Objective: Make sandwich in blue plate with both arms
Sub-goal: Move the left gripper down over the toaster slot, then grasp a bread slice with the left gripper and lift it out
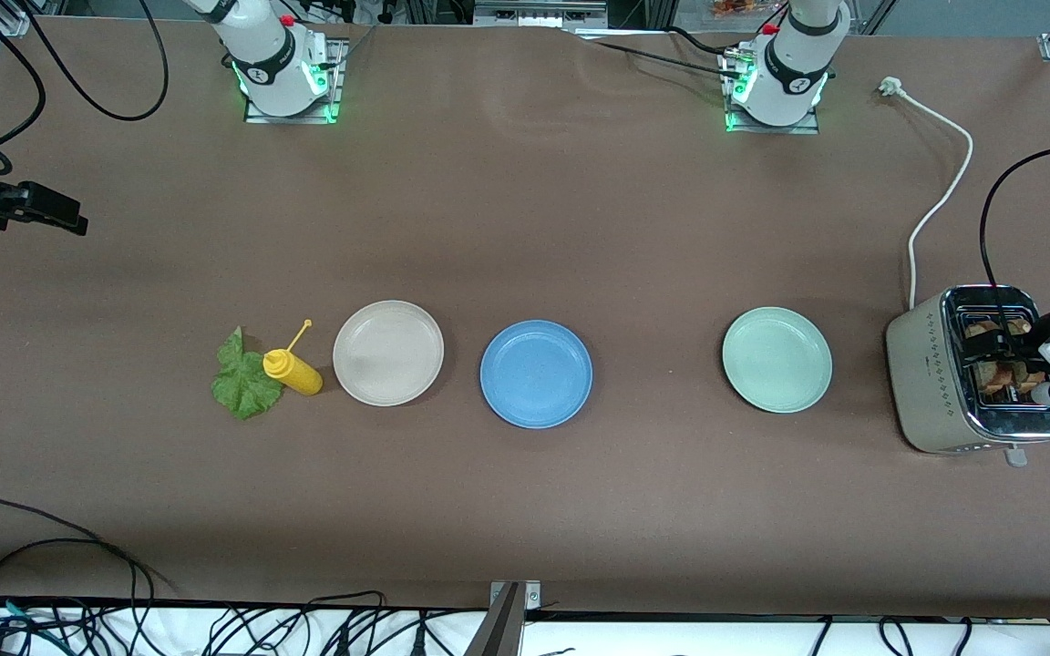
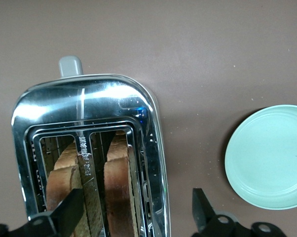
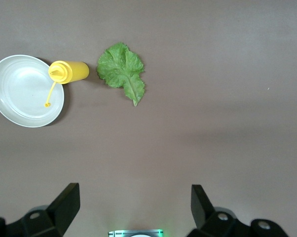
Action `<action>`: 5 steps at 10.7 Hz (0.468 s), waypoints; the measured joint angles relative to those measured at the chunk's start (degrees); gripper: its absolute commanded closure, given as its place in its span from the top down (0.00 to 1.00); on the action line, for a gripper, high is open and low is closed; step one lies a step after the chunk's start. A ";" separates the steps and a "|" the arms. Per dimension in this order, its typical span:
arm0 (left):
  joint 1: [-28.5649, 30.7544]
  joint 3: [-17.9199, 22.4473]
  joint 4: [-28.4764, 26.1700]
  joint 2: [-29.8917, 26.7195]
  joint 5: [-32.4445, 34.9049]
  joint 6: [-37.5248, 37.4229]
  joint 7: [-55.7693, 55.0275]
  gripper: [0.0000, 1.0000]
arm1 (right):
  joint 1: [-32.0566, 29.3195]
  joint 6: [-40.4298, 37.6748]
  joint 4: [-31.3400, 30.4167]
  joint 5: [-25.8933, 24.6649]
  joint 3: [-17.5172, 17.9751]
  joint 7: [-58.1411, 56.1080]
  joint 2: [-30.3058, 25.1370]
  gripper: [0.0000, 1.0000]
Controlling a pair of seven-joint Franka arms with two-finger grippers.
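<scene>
Two toast slices (image 2: 120, 187) are sitting in the toaster (image 1: 931, 383) at the left arm's end; left gripper (image 2: 133, 217) is hovering over it, fingers spread, gripping nothing. Right gripper (image 3: 133, 212) is waiting released above bare table. Blue plate (image 1: 536, 374) is lying empty between beige plate (image 1: 388, 353) and mint plate (image 1: 777, 359). Lettuce leaf (image 1: 242, 378) is just beside the mustard bottle (image 1: 293, 372).

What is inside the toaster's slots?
The toaster holds two brown toast slices, one per slot, tops showing. Their lower parts are hidden inside; the left tool hovers above, open.
</scene>
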 measured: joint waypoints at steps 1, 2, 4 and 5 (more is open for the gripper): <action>0.10 0.00 -0.03 0.46 0.00 0.01 -0.03 0.35 | 0.00 0.00 0.00 0.00 0.00 0.00 0.00 1.00; 0.25 0.00 -0.06 1.05 -0.01 0.00 -0.03 0.05 | 0.00 0.00 0.00 0.00 0.00 0.00 0.00 1.00; 0.53 0.00 -0.07 1.62 -0.01 -1.07 -0.04 0.00 | 0.00 0.00 0.00 0.00 0.00 0.00 0.00 1.00; 0.55 0.00 -0.01 1.61 -0.01 -1.52 -0.03 0.00 | 0.00 0.00 0.00 0.00 0.00 0.00 0.00 1.00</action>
